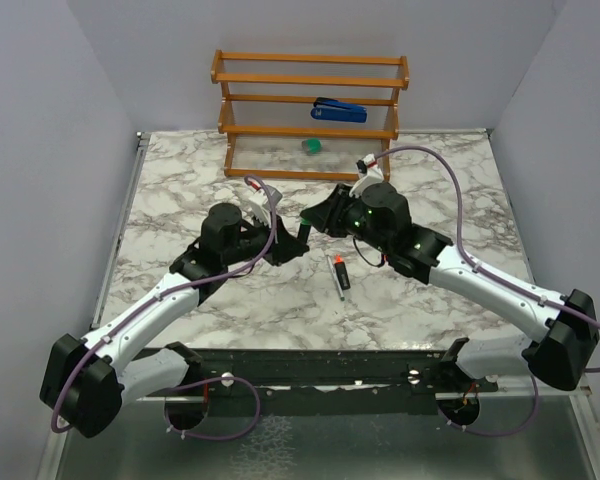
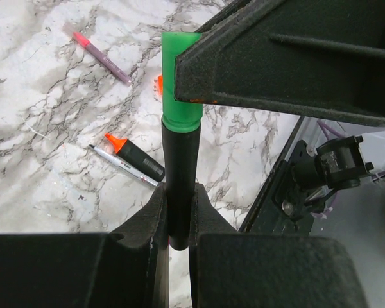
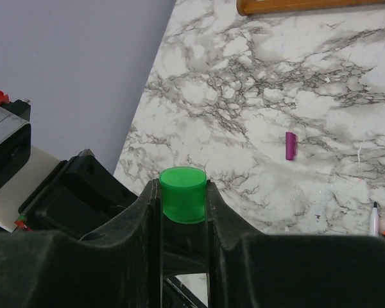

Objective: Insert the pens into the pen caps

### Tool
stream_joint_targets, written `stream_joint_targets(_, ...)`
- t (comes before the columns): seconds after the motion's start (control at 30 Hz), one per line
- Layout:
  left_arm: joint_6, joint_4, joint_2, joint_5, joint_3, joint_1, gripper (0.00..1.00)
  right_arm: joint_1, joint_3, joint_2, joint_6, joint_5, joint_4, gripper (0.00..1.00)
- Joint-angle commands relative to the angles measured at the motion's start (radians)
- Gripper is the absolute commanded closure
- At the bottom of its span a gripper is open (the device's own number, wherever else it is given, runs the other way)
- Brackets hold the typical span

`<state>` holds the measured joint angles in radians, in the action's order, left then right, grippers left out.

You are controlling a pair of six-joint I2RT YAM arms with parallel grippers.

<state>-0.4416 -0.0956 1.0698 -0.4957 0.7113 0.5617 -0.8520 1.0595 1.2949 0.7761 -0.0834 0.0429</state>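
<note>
Left wrist view: left gripper (image 2: 179, 221) clenched on the lower end of a black marker (image 2: 181, 173), barrel upright between the jaws. Green cap (image 2: 181, 80) sits on the barrel's top end, in line with it; whether it is fully seated cannot be told. One finger of the right gripper (image 3: 183, 215) crosses the frame at upper right, pressed against the cap's side.

Right wrist view: right gripper grasps the green cap from both sides, flat end of the cap facing the camera.

On the marble table (image 1: 180, 180):
- Orange-tipped marker (image 2: 136, 158), uncapped, lying flat.
- Thin grey pen (image 2: 119, 163) lying just beside it, roughly parallel.
- Pink pen (image 2: 100, 53), uncapped, well apart toward the far side.
- Orange cap (image 2: 158, 84), half hidden behind the green cap.
- Magenta-purple cap (image 3: 290, 145) lying alone on its side.

Top external view: both grippers meet over the table centre, arms angled inward. Wooden rack (image 1: 310, 100) stands at the far edge. A blue stapler (image 1: 338, 110) is on its middle shelf and a green block (image 1: 312, 146) lower down.
</note>
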Motion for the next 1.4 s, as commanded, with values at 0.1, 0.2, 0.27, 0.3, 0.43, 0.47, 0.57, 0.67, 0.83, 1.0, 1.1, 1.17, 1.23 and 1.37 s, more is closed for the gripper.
stream_joint_targets(0.1, 0.032, -0.216, 0.016, 0.217, 0.137, -0.019, 1.00, -0.137, -0.017, -0.008, -0.022, 0.317, 0.276, 1.00)
stream_joint_targets(0.2, 0.047, -0.202, 0.020, 0.232, 0.152, -0.020, 1.00, -0.140, -0.019, 0.001, -0.033, 0.342, 0.283, 1.00)
stream_joint_targets(0.27, 0.059, -0.190, 0.022, 0.245, 0.159, -0.020, 1.00, -0.144, -0.014, 0.011, -0.043, 0.357, 0.290, 1.00)
stream_joint_targets(0.3, 0.064, -0.185, 0.022, 0.251, 0.161, -0.021, 1.00, -0.147, -0.011, 0.015, -0.050, 0.363, 0.295, 1.00)
stream_joint_targets(0.43, 0.092, -0.167, 0.021, 0.277, 0.169, -0.022, 1.00, -0.153, 0.007, 0.031, -0.076, 0.367, 0.331, 1.00)
stream_joint_targets(0.47, 0.099, -0.162, 0.024, 0.285, 0.173, -0.023, 1.00, -0.153, 0.008, 0.031, -0.079, 0.367, 0.337, 1.00)
stream_joint_targets(0.57, 0.112, -0.159, 0.022, 0.304, 0.178, -0.026, 1.00, -0.152, 0.005, 0.029, -0.083, 0.366, 0.345, 1.00)
stream_joint_targets(0.67, 0.117, -0.158, 0.022, 0.312, 0.184, -0.032, 1.00, -0.155, 0.002, 0.027, -0.083, 0.369, 0.347, 1.00)
stream_joint_targets(0.83, 0.127, -0.149, 0.016, 0.316, 0.197, -0.048, 1.00, -0.156, -0.005, 0.017, -0.080, 0.372, 0.353, 1.00)
stream_joint_targets(1.0, 0.126, -0.147, 0.006, 0.309, 0.198, -0.067, 1.00, -0.162, -0.018, 0.009, -0.078, 0.375, 0.354, 1.00)
stream_joint_targets(1.1, 0.123, -0.150, 0.000, 0.309, 0.192, -0.073, 1.00, -0.166, -0.025, 0.008, -0.074, 0.375, 0.352, 1.00)
stream_joint_targets(1.17, 0.121, -0.153, -0.004, 0.308, 0.190, -0.076, 1.00, -0.168, -0.031, 0.010, -0.072, 0.379, 0.346, 1.00)
stream_joint_targets(1.23, 0.121, -0.156, -0.007, 0.308, 0.191, -0.079, 1.00, -0.171, -0.033, 0.013, -0.071, 0.383, 0.343, 1.00)
stream_joint_targets(1.37, 0.125, -0.158, -0.005, 0.307, 0.199, -0.087, 1.00, -0.177, -0.042, 0.022, -0.063, 0.390, 0.330, 1.00)
